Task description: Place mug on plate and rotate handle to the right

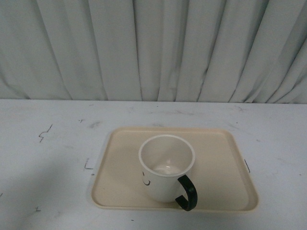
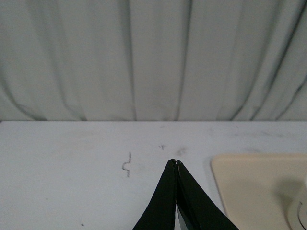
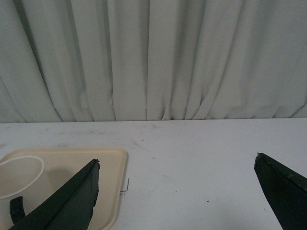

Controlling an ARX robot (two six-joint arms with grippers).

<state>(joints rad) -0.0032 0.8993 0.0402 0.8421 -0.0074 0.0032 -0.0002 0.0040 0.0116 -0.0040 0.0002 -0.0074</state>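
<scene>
The cream-white mug stands upright on the beige plate, near its front edge, with part of the black face drawn on its front left. Its dark handle points to the front right. Neither arm shows in the front view. My left gripper is shut and empty above the table, left of the plate, with the mug's edge at the frame's side. My right gripper is open and empty, right of the plate; the mug's rim and handle show there.
The white table carries small dark scuff marks left of the plate and one at its right edge. A pleated grey-white curtain hangs behind the table's far edge.
</scene>
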